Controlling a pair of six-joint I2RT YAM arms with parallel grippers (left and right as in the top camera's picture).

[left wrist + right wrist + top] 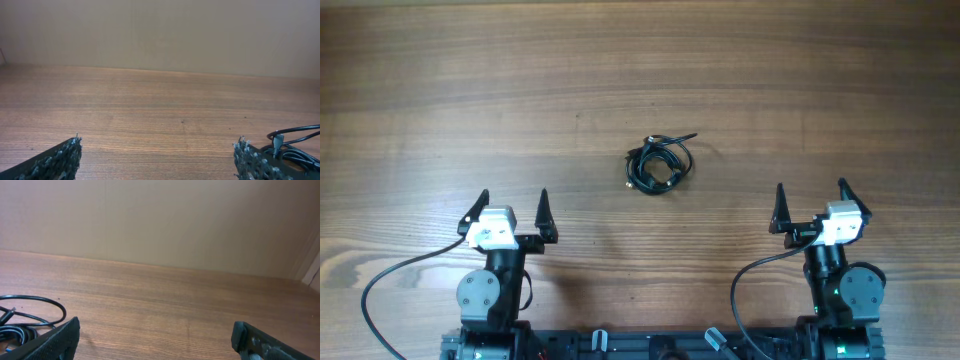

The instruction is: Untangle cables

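A small tangle of black cables [659,164] lies coiled on the wooden table near its middle. My left gripper [510,211] is open and empty at the front left, well short of the tangle. My right gripper [811,201] is open and empty at the front right. In the left wrist view the cables [295,142] show at the lower right edge, beyond the right finger of that gripper [157,157]. In the right wrist view the cables [30,317] show at the lower left, beside the left finger of that gripper [155,340].
The wooden table [640,80] stretches away on all sides of the tangle. A plain beige wall [160,30] stands behind its far edge. Both arm bases and their black leads [390,290] sit along the front edge.
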